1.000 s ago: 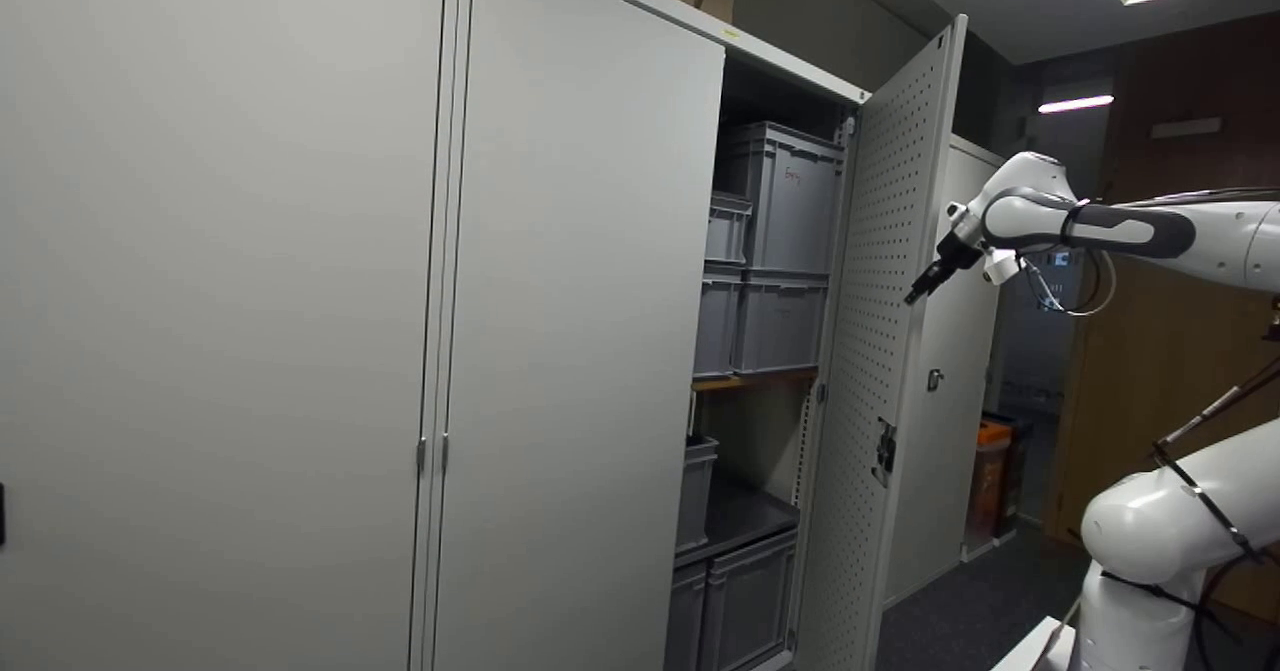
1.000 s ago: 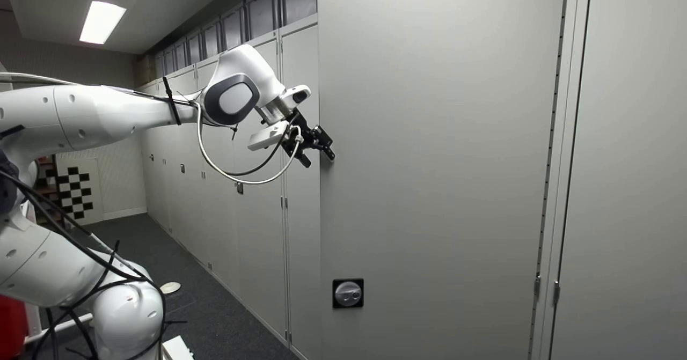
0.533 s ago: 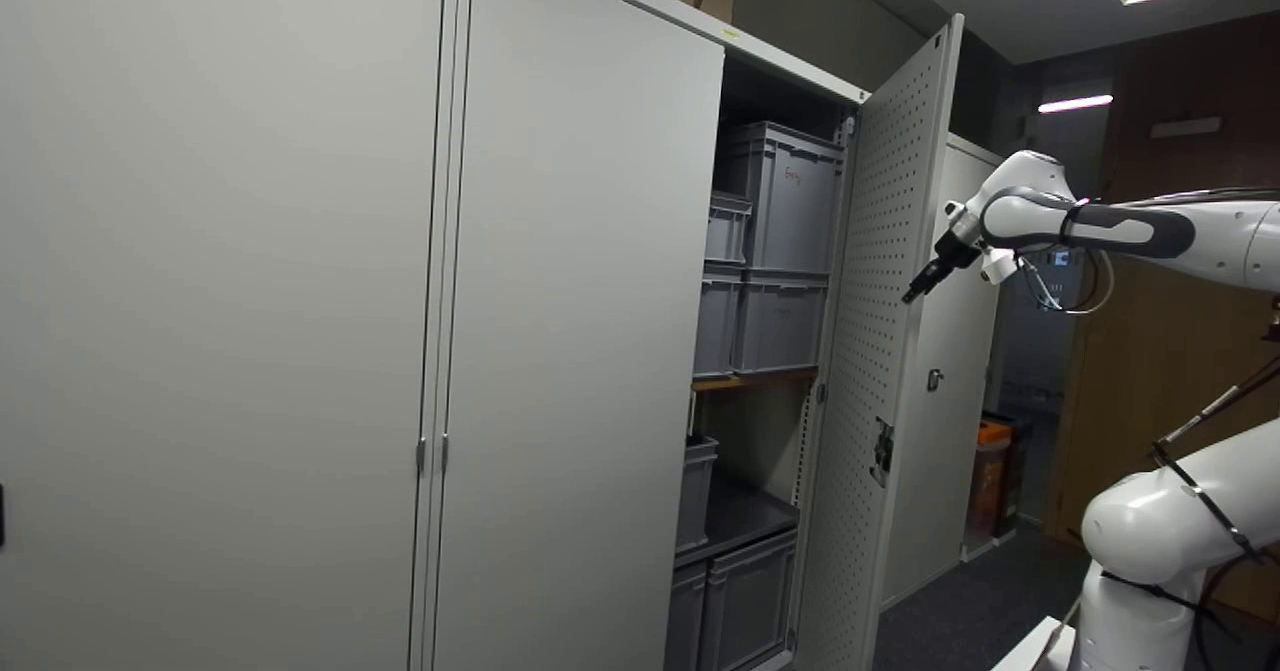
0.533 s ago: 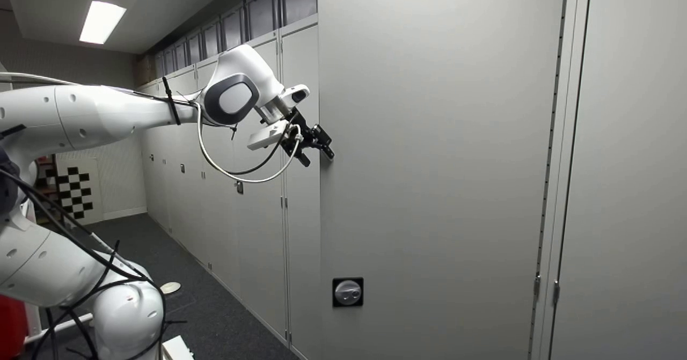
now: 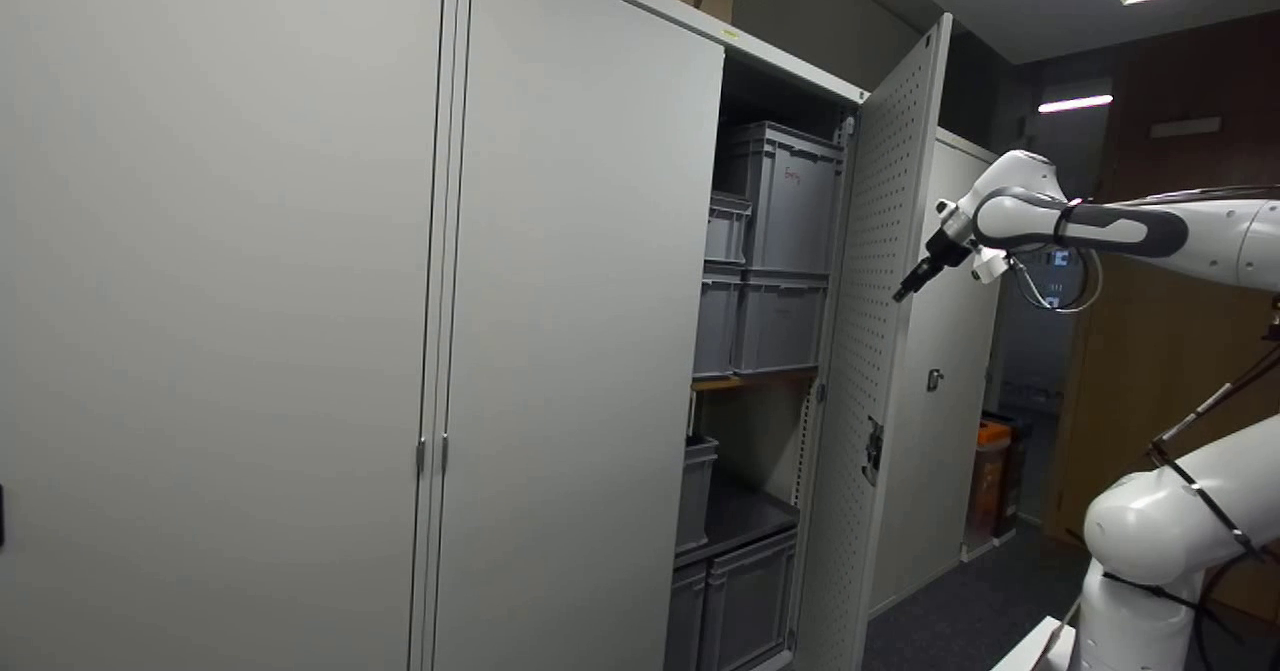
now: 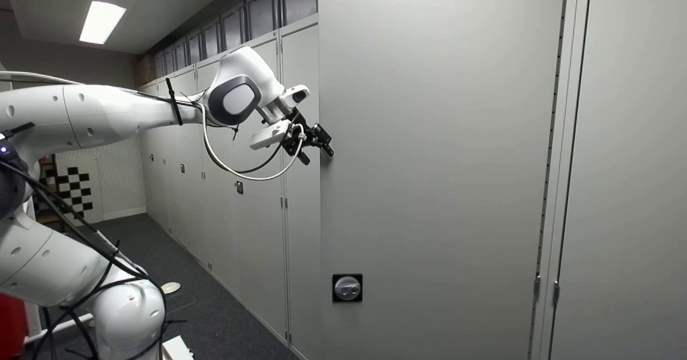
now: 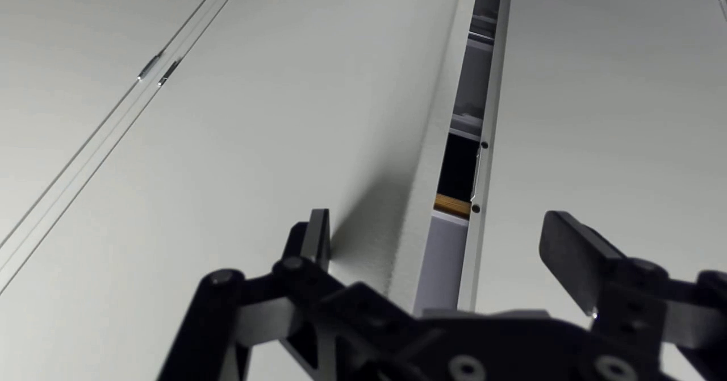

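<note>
Roughly level forearm [image 6: 107, 116]; pincer [image 7: 441, 236] tilted down, spread, beside cabinet door [image 6: 429, 161].

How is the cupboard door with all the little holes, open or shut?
Open, partway. In an exterior view, the door sticks out from the cupboard, and gray boxes show inside.

Both exterior views flank open door [image 6: 435, 151]; wrist view close.

A brown-edged shelf [image 5: 755, 381] carries gray bins [image 5: 782, 325] side by side; the dark shelf [image 5: 748, 513] below carries another bin [image 5: 694, 499] at left.
</note>
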Controlling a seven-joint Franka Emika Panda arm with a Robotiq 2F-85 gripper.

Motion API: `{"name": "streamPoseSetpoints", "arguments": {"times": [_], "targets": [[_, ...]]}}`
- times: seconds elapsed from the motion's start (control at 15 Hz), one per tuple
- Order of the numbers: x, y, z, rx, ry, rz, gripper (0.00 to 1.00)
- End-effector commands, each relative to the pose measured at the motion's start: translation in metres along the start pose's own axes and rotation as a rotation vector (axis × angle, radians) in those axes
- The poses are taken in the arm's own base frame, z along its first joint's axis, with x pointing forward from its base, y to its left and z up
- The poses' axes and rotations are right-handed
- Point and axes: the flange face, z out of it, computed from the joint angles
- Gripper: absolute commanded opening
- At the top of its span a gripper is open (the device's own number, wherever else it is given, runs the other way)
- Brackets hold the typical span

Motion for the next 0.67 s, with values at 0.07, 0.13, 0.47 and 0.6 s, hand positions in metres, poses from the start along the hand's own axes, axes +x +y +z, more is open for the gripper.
{"name": "streamPoseSetpoints", "arguments": {"times": [0.07, 0.13, 0.47, 0.6], "targets": [[0.026, -0.008, 0.003, 0.021, 0.044, -0.020, 1.00], [0.029, -0.009, 0.004, 0.022, 0.044, -0.021, 1.00], [0.041, -0.015, 0.007, 0.025, 0.042, -0.038, 1.00], [0.046, -0.016, 0.008, 0.026, 0.041, -0.042, 1.00]]}}
